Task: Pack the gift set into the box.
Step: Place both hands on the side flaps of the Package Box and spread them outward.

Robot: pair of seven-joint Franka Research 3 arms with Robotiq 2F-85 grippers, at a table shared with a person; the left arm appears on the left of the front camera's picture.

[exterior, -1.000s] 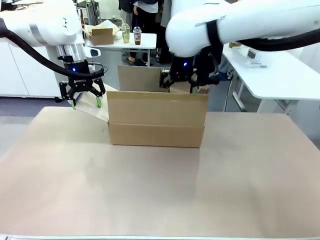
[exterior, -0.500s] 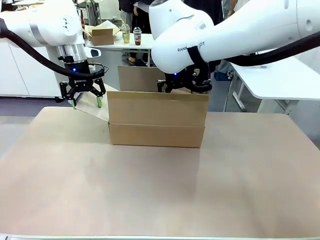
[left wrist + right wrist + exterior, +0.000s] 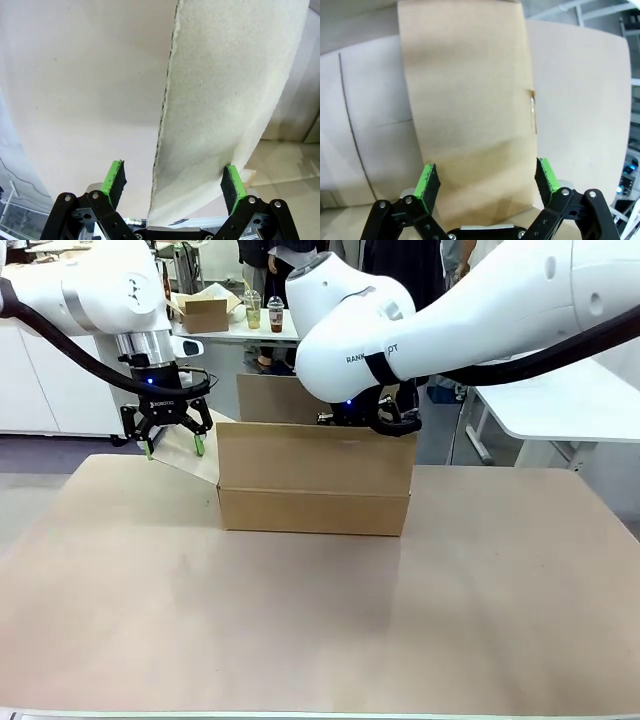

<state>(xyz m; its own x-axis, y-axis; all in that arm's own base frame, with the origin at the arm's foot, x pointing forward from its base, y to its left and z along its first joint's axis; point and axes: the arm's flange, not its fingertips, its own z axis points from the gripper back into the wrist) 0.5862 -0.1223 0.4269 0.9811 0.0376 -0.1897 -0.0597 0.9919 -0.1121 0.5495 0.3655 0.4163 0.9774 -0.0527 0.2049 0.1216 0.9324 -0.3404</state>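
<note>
Left gripper (image 3: 173, 448): jaws spread wide, clamping nothing. Its green pads (image 3: 114, 176) stand either side of the side flap (image 3: 225, 85), which leans outward from the box's left end. The flap's raw corrugated edge runs up between the pads.

Right gripper (image 3: 486, 177): jaws likewise spread, closed on nothing. It hangs over a brown flap (image 3: 470, 100) lying between its pads. Which flap this is cannot be told. In the front view its arm reaches across above the far right part of the box.

Box (image 3: 313, 495): plain brown corrugated carton, standing toward the far side of the tan table (image 3: 300, 640). Its top is open, with the near flap (image 3: 315, 445) and far flap (image 3: 270, 397) upright.

Status, as judged: early. The carton is open and both grippers are at its flaps. No gift-set item can be made out. Loading the contents and closing the flaps both appear to remain.
</note>
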